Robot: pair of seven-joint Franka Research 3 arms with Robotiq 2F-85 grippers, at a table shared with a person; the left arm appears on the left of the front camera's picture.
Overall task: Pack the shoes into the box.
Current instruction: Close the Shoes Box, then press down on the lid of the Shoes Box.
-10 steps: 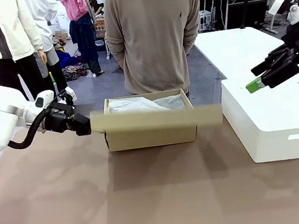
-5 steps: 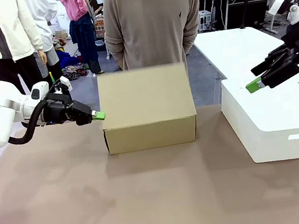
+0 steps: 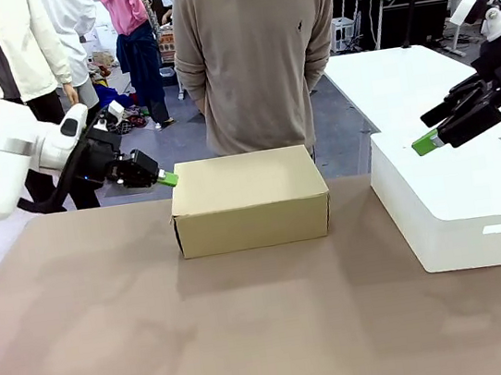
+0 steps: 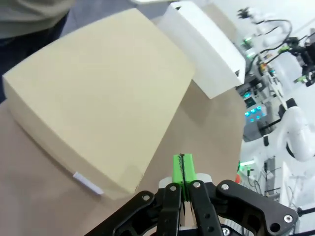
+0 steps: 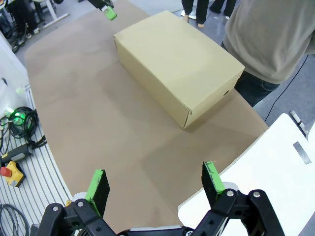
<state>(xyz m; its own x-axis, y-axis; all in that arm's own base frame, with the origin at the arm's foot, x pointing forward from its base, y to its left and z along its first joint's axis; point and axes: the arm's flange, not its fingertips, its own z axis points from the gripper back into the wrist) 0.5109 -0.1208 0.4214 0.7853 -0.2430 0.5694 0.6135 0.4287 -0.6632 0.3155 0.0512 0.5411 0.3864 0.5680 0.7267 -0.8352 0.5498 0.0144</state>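
The brown cardboard box (image 3: 249, 199) stands in the middle of the table with its lid flat down. The shoes are hidden. My left gripper (image 3: 167, 178) is shut, its green pads pressed together, hovering just off the box's upper left corner and holding nothing. From the left wrist view the gripper (image 4: 183, 169) points over the closed box (image 4: 103, 93). My right gripper (image 3: 430, 139) hangs open above the white block at the right, well away from the box. The right wrist view looks past its spread fingers (image 5: 155, 188) down on the box (image 5: 177, 66).
A large white block (image 3: 463, 204) takes up the table's right side. A person (image 3: 255, 56) in a beige sweater stands right behind the box, hands behind the back. The brown tabletop (image 3: 253, 336) in front of the box is bare.
The lid swung over from hanging in front of the open box to lying flat on top, covering the tissue. My left gripper rose and drew back from the lid. The right arm stayed still.
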